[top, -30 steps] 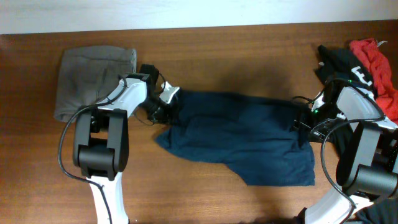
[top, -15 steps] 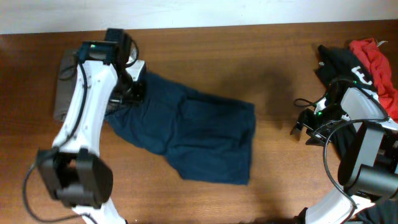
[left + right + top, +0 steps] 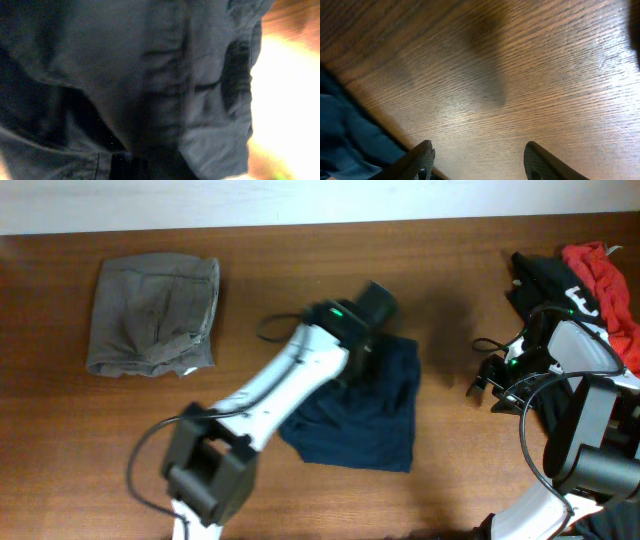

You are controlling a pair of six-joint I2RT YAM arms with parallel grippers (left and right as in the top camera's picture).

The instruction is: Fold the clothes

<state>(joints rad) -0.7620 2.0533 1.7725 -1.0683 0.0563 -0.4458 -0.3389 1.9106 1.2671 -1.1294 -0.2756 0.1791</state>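
Left gripper (image 3: 358, 358): pressed into the navy shorts (image 3: 375, 420). Soft woven cloth with a stitched seam (image 3: 187, 75) fills the wrist view and hides my fingers, so I cannot tell whether they are clamped. The shorts lie doubled and rumpled beneath it. Right gripper (image 3: 480, 162): fingers spread wide over bare, grained wooden table (image 3: 530, 75). The shorts' dark edge lies near one fingertip (image 3: 422, 156), not touching.

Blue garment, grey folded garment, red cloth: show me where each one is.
Blue garment (image 3: 375, 425), overhead view, lower right panel.
Grey folded garment (image 3: 150, 315), overhead view, its middle.
Red cloth (image 3: 606, 276), overhead view, its upper part.
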